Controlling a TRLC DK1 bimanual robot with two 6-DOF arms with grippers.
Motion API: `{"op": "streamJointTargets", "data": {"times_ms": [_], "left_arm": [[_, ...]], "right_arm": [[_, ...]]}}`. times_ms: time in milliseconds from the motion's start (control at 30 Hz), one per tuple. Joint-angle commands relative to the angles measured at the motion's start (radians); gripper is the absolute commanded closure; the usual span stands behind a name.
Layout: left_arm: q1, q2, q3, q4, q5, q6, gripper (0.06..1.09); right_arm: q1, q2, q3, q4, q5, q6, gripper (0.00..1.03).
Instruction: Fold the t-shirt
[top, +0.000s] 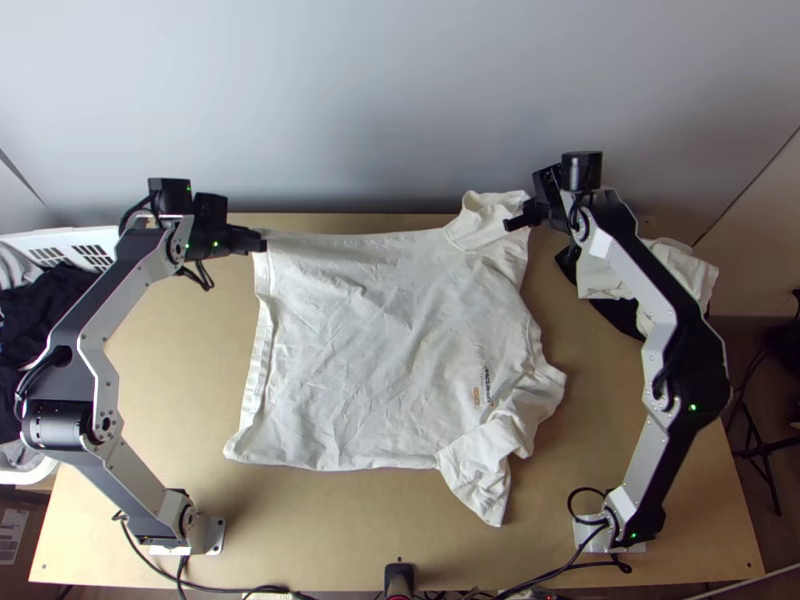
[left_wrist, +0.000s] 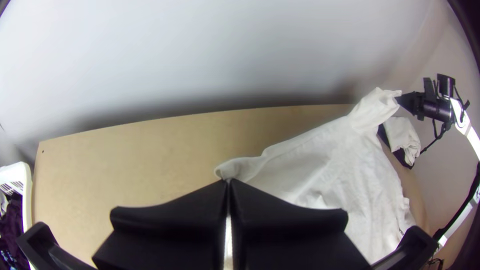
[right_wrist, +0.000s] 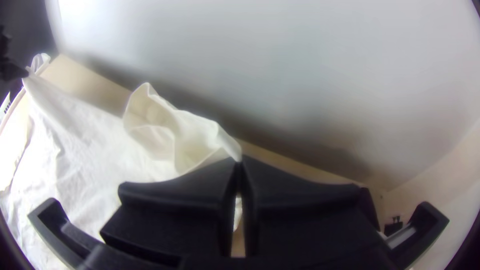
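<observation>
Seeing the t-shirt (top: 370, 340) lying spread and creased on the table (top: 180, 370) in the middle of the top view, and its lower sleeve (top: 485, 458) lying bunched at lower right. Pinching the hem corner at upper left with the left gripper (top: 262, 241), closed tight on cloth. Gripping the edge of the upper sleeve (top: 480, 218) at upper right with the right gripper (top: 512, 222), likewise closed tight on cloth. Judging by the slack wrinkles, dealing with something light, soft and limp, hardly fragile, probably sagging or rumpling between 2 grips. Likely doing best by taking hold at these 2 outer points, catching both layers, lifting evenly under gentle tension, and smoothing the lower sleeve before folding across.
</observation>
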Motion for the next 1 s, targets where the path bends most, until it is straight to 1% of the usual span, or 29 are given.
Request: {"op": "streamJointTargets", "data": {"times_ms": [0,267,533,967], "left_arm": [[0.012,-0.044,-0.096,0.045,-0.004,0.018,1.05],[0.011,-0.065,-0.15,0.07,-0.004,0.016,1.05],[0.012,-0.099,-0.184,0.07,-0.004,0.011,1.05],[0.011,-0.208,-0.325,0.071,-0.002,0.008,1.05]], "right_arm": [[0.013,-0.132,-0.158,0.024,-0.01,0.02,1.0],[0.01,-0.282,-0.339,0.044,-0.018,0.026,1.0],[0.01,-0.387,-0.466,0.044,-0.033,0.045,1.0],[0.033,-0.558,-0.641,0.035,-0.068,0.081,1.0]]}}
